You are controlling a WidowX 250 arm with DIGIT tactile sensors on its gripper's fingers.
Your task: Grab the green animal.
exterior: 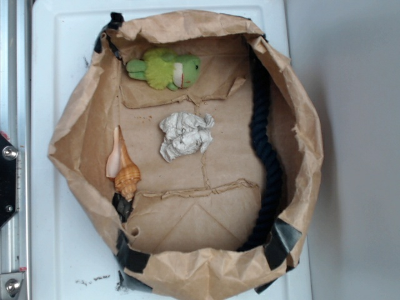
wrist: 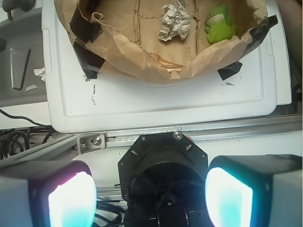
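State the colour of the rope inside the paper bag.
Dark navy, almost black rope; clearest in the exterior view.

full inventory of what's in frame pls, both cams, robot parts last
green animal: 1, lime green with a white patch, inside the bag at the top left in the exterior view
paper ball: 1, white, crumpled, middle of the bag floor
seashell: 1, orange-tan spiral, by the bag's left wall
rope: 1, dark navy, running along the bag's right inner wall
paper bag: 1, brown, top rolled open, black tape patches on its rim
board: 1, white, under the bag
hex key: 1, dark, on the grey surface at the left of the wrist view
aluminium rail: 1, silver, in front of the board
gripper: 1, black with pads glowing cyan, open, away from the bag
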